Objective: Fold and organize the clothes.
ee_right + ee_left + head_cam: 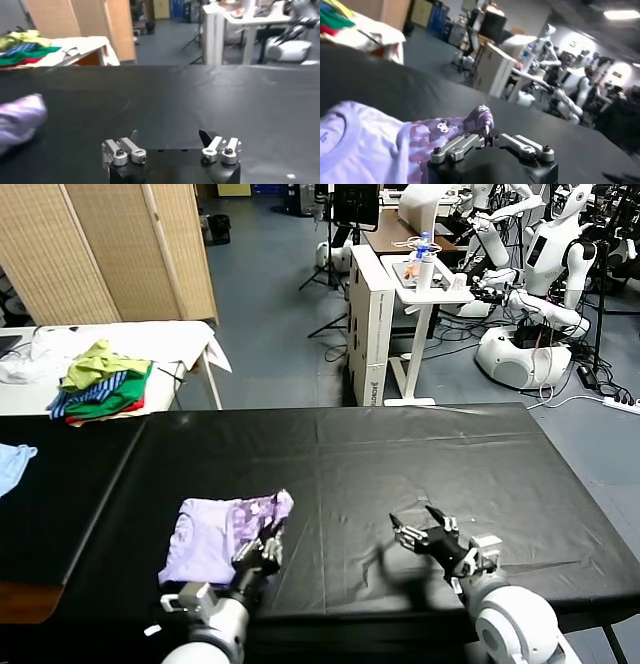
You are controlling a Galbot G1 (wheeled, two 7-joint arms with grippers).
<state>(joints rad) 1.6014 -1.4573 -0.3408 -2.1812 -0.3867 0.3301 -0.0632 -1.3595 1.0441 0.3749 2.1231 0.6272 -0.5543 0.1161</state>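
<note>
The clothes, a pale lavender T-shirt, lie folded on the black table at the near left, the printed part turned up along the right side. My left gripper sits at that right edge, its jaws pinched together on a raised corner of the shirt. In the left wrist view the left gripper shows its fingers nearly touching. My right gripper hovers low over bare table to the right of the shirt, open and holding nothing. The right wrist view shows the right gripper and the shirt off to one side.
A heap of green, yellow, striped and red garments rests on a white table at the back left. A light blue cloth lies at the far left edge. Beyond the table stand a folding screen, a white desk and other robots.
</note>
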